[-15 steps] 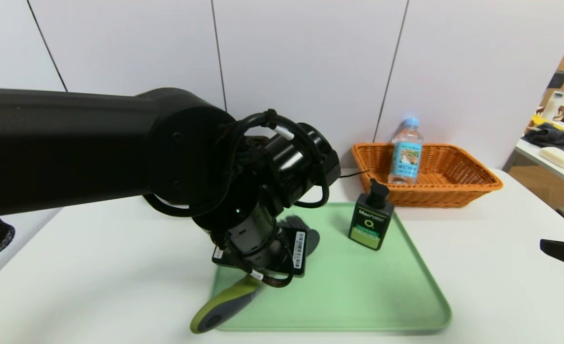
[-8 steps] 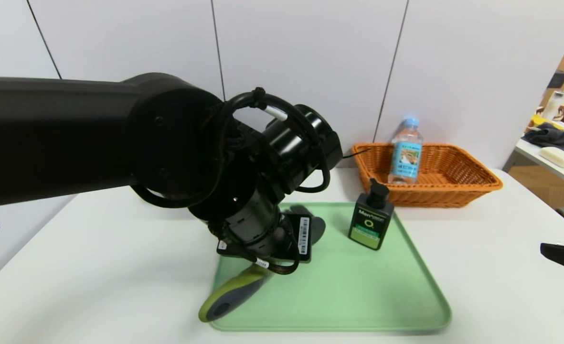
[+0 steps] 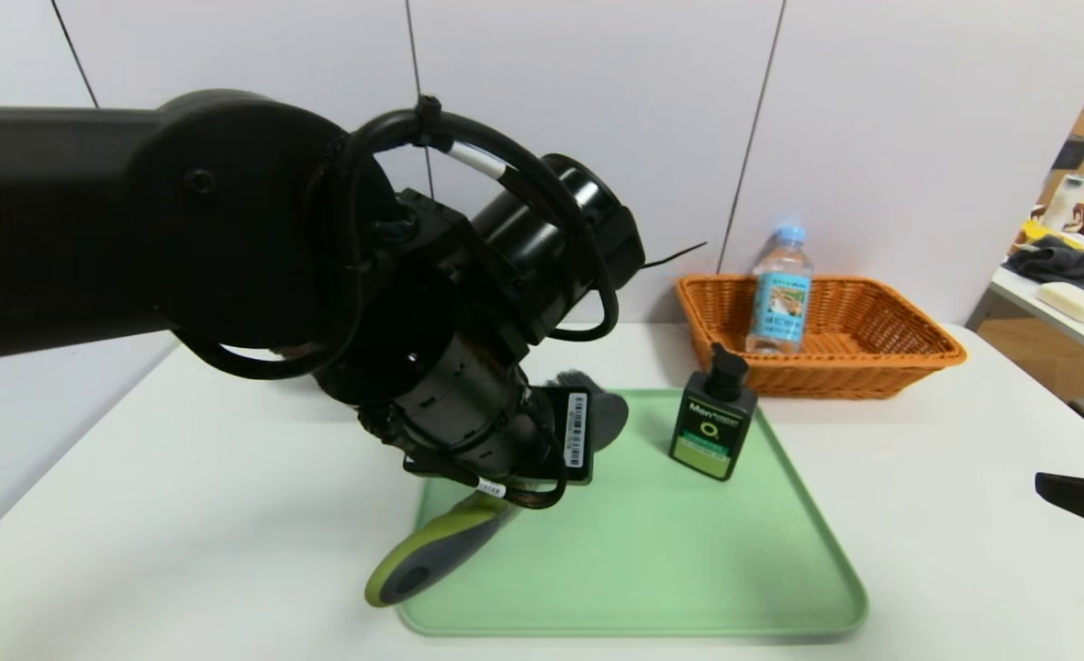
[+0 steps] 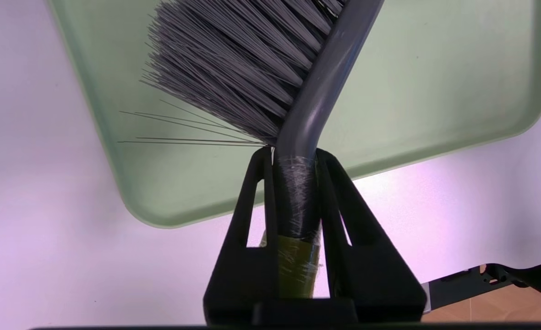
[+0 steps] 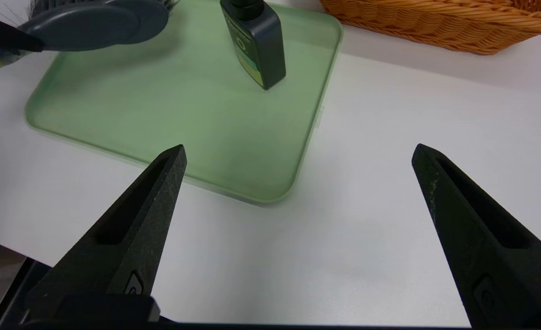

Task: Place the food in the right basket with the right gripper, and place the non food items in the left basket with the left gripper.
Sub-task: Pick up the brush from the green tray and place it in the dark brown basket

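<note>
You've got the brush pinched at the neck, right where the grey stem meets the olive handle, with the left gripper clamped tight on it and the bristle head sticking out past the fingers. In the head view the brush looks clear of the green tray, handle end drooping toward you.

My take on doing the carry well:

- Lift straight up before you swing. The head is long and the pump bottle stands just beside it on the tray, so a low sweep could knock it over.
- Keep the wrist steady. A grip that narrow, on a round stem, looks like it could let the brush twist.
- The dark basket isn't in any view right now, so don't let go until you actually see its rim under the brush.
- Lower it in, don't toss it.

Right gripper sits parked off to the right over the white table, jaws wide apart, holding nothing. The water bottle is already standing in the orange basket, so that side looks done.
</note>
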